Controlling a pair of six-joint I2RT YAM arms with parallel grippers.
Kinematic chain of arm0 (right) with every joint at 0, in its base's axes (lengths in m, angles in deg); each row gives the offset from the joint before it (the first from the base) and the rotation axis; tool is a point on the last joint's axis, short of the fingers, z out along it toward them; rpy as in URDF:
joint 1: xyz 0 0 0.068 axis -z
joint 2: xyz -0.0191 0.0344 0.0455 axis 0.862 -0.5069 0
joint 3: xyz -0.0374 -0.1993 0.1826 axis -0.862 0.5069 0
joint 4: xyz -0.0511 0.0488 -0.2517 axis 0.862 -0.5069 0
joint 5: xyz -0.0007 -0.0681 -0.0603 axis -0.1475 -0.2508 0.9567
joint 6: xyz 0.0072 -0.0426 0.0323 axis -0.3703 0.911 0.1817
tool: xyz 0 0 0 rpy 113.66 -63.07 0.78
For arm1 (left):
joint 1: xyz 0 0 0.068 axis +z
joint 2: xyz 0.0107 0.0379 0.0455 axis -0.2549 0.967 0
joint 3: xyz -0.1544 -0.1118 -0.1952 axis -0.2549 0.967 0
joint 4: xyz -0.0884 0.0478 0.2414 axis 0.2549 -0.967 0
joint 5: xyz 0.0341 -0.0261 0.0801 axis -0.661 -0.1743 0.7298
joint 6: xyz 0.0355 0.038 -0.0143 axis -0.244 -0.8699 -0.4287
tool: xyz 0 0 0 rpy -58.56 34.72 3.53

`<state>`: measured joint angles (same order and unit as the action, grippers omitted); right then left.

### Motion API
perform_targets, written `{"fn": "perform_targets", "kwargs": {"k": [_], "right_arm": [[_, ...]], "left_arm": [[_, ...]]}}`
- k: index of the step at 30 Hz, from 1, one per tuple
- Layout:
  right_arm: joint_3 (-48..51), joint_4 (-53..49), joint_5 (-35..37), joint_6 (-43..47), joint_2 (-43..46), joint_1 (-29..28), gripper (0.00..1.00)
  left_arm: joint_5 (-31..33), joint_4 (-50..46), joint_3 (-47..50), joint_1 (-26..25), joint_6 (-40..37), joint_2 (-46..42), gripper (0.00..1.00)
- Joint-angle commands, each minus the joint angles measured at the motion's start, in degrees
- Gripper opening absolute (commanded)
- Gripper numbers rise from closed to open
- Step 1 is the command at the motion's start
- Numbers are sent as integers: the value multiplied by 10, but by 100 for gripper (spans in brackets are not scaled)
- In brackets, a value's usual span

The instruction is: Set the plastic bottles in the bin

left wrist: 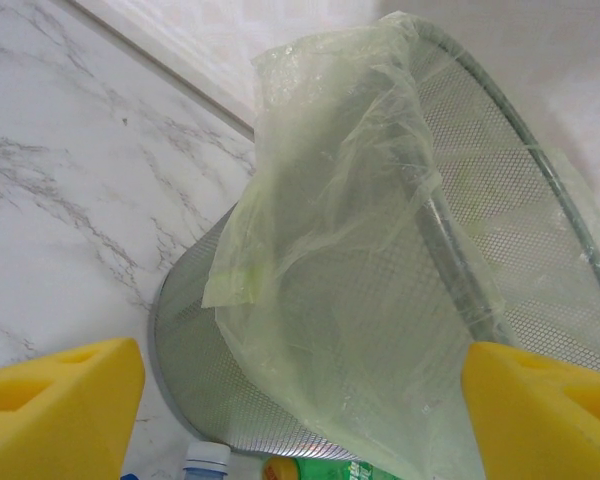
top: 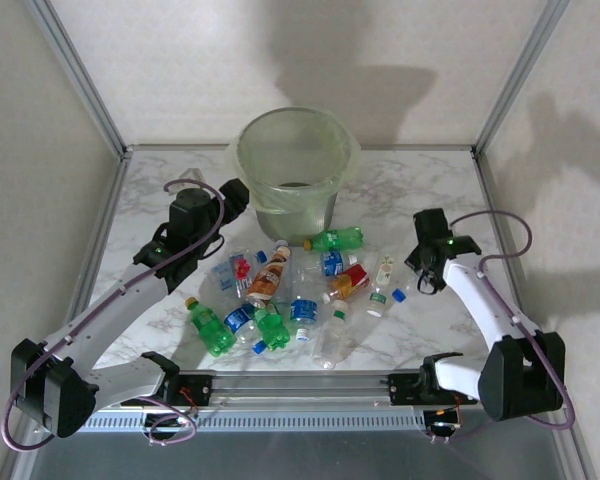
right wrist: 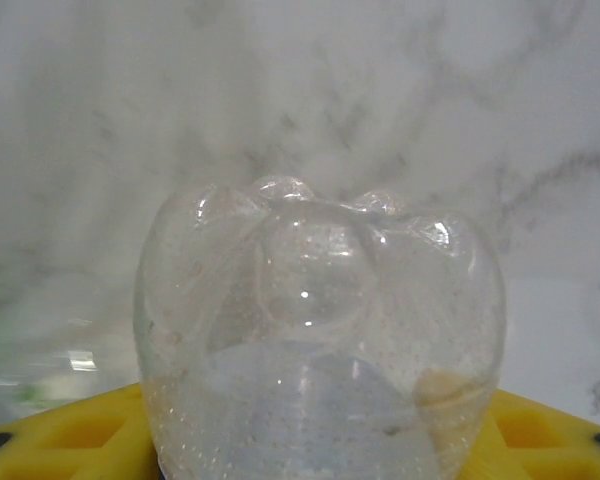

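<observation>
1. A clear bottle is clamped, base outward, in the right gripper, low over the right of the tabletop.
2. The remaining bottles lie heaped in front of the bin.
3. The left gripper hovers wide and empty beside the bin.
4. The step in hand looks like the pick-up. The next move calls for lifting clear, swinging over the rim, then releasing.
</observation>
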<state>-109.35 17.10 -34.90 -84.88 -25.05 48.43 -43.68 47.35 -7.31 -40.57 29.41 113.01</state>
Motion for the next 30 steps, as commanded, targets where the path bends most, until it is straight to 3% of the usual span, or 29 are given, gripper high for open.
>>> {"fn": "perform_targets", "kwargs": {"k": [1,6,11,20,23,25,30], "right_arm": [[-85,-13,-6,30,10,4,52],[-255,36,-73,75,-46,-22,47],[-442,83,-90,91,-144,-92,48],[-681,124,-127,122,-331,-196,49],[-725,109,-113,123,-375,-220,53],[-735,99,-112,119,-392,-224,61],[-705,101,-92,115,-389,-226,73]], "left_arm": [[13,-1,-6,3,11,-4,83],[8,5,-7,6,19,-1,83],[2,4,-14,8,24,-3,83],[5,-12,-19,15,31,-31,84],[-2,-26,-28,24,31,-29,84],[-13,-25,-29,29,32,-30,84],[-21,-21,-25,32,35,-32,84]]}}
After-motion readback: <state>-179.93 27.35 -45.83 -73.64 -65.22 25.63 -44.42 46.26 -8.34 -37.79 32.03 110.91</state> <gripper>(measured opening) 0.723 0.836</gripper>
